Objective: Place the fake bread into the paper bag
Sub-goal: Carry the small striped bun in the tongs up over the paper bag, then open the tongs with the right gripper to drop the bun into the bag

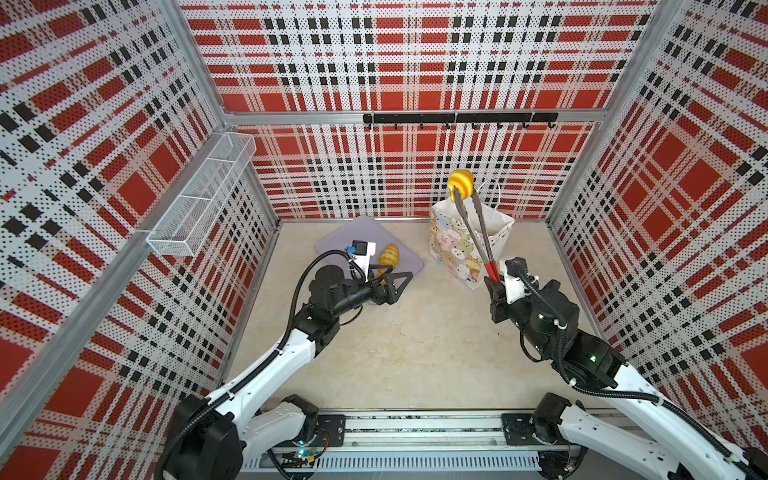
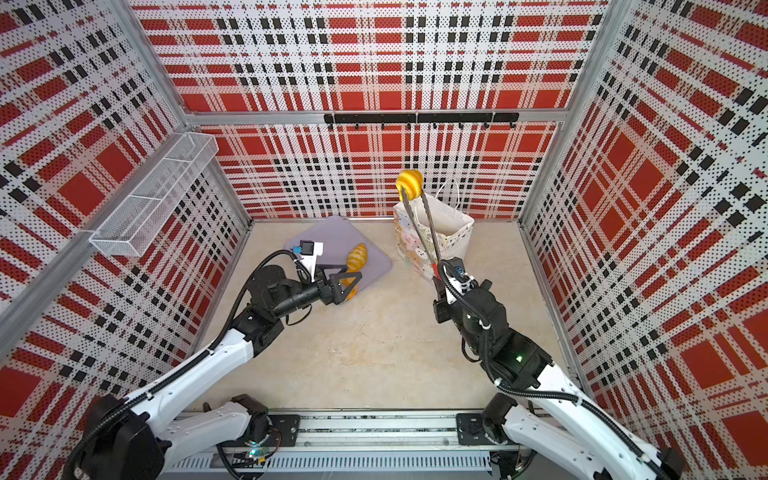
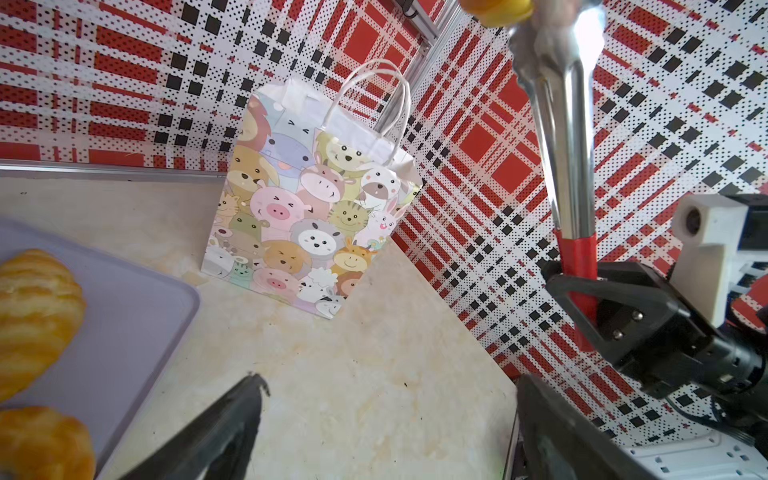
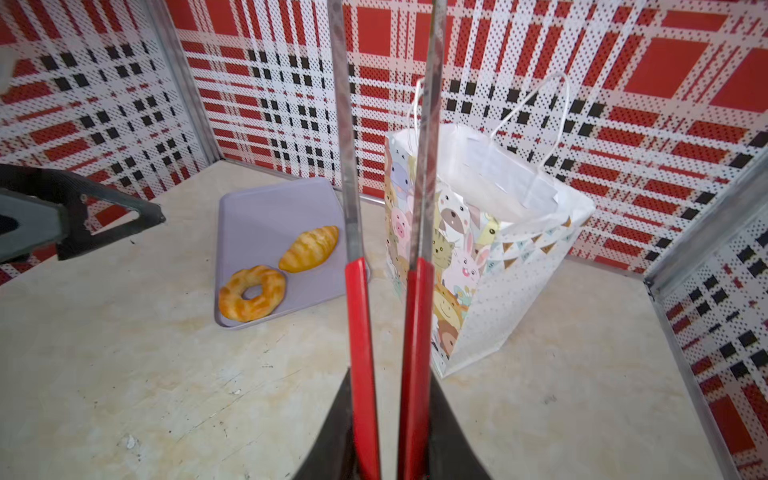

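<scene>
Above the Bag Rim: One Bun Raised in Tongs, Two Breads Left on the Tray

Toward the far side of the beige mottled tabletop [image 1: 415, 340], the tall white paper bag printed with pastel cartoon animals [image 1: 457, 249] is stood upright with its mouth open. Its floor is hidden by its own walls, so what has already been dropped in cannot be told. Just beside the bag, on the left arm's side, the flat lavender-grey tray [image 4: 266, 203] is laid. Only two breads are seen on it, so the task is judged well along: one delivery is in hand and two pieces are left.

Long steel tongs with red handles [image 1: 478, 232] are gripped by the right gripper [image 1: 496, 286], whose jaws are pressed together on those handles at the bag's near corner. From there the tongs are slanted up past the bag's printed face. The left gripper [image 1: 392, 277] is spread wide and empty over the tray's near edge, apart from the bag.

A ridged long golden roll [image 4: 309, 248] is placed on the tray nearest the bag. A golden ring doughnut [image 4: 252, 293] is set just beside it, farther from the bag, and is partly hidden by the left gripper in both top views.

The round striped yellow bun [image 1: 460, 183] is pinched between the tongs' tips, a full tongs' length from the right gripper. It is held higher than the bag's rim, near the far corner on the tray side. Whether it is squarely over the opening cannot be told.
</scene>
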Tool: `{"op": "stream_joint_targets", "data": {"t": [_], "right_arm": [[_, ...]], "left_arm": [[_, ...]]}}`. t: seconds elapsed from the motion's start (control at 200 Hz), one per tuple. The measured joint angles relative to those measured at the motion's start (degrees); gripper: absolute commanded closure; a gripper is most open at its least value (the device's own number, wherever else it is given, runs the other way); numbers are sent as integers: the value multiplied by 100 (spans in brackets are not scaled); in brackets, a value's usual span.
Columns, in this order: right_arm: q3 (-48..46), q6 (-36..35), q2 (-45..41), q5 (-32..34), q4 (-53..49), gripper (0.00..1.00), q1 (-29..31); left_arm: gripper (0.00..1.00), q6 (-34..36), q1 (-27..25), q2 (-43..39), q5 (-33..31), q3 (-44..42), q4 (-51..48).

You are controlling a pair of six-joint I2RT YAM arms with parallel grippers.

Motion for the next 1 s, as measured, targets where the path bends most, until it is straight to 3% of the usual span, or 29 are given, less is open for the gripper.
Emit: {"op": "stream_joint_targets", "data": {"t": [0.516,0.997], "right_arm": [[256,634,752,186,-791,76,-916],[352,763,1038,144,-1152,69,-1001]], "left_arm": [[2,83,-59,348,-15,153,142],[2,107,-59,385,-17,153,149]]}}
